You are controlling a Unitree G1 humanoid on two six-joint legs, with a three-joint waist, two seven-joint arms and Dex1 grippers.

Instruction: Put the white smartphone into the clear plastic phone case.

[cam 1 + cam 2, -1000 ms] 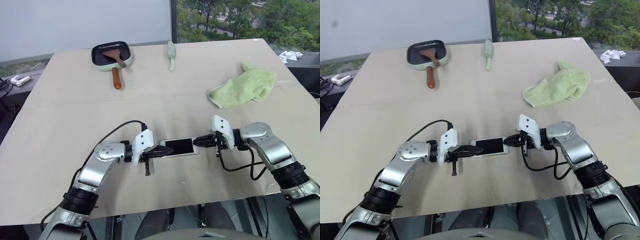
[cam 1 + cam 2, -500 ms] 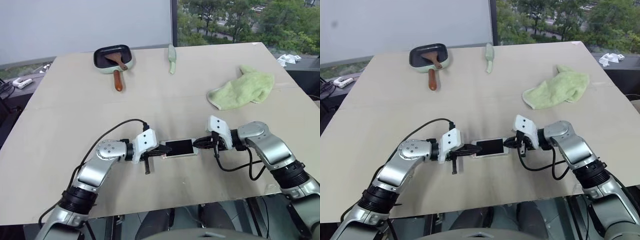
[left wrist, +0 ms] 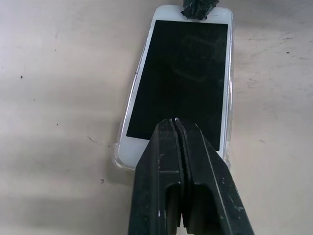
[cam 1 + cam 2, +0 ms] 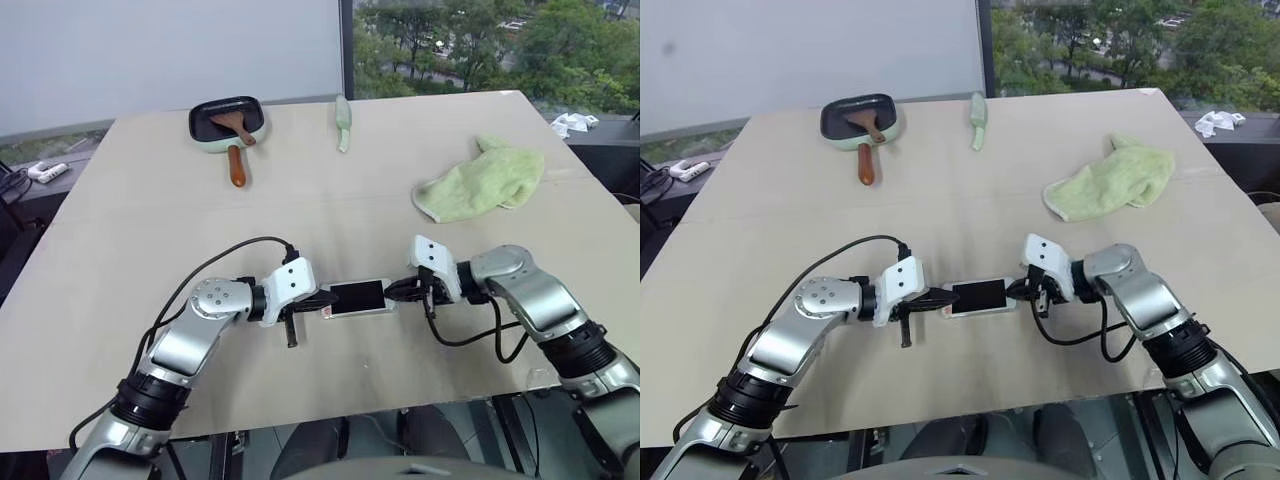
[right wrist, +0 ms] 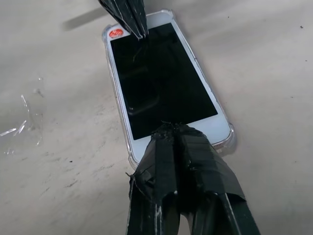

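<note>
A: Any writing on the phone (image 5: 164, 85)?

B: None I could read, just a small red mark (image 5: 116, 33) at its left end. It lay screen up inside the case (image 3: 122, 142), near the counter (image 4: 400, 210) front edge.

A: And the tools?

B: Both were clenched shut, grasping nothing. I had the left tool (image 3: 177, 122) pressing its left end, the right tool (image 5: 172, 128) pressing the other. A pan (image 4: 228, 121) and green cloth (image 4: 480, 182) sat well apart.

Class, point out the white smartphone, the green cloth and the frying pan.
white smartphone (image 4: 358, 296): left eye view, middle of its black screen.
green cloth (image 4: 480, 184): left eye view, its middle.
frying pan (image 4: 228, 119): left eye view, its dark inside.
</note>
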